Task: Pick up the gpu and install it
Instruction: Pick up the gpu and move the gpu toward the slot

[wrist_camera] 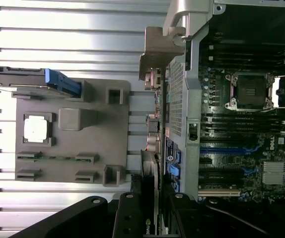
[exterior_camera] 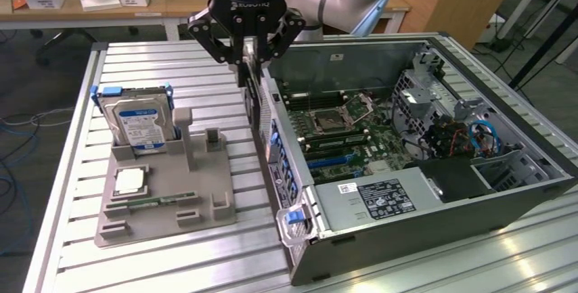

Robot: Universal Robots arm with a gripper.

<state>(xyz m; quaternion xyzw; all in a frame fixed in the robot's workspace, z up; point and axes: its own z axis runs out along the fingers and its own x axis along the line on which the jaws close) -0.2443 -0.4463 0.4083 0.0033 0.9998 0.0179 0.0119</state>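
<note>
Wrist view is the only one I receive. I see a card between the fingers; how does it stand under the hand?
Observer: The hand is shut on the top edge of the graphics card, and the card hangs upright, straight down.
Operator: Thank you. The blue-edged thing on the gray tray, what is it?
Observer: A hard drive. It stands on its edge in the gray tray, with a white label on its broad face.
Operator: And what lies deeper inside the computer case?
Observer: A gray metal box with a black label sits at the end of the case nearest the exterior camera.
</note>
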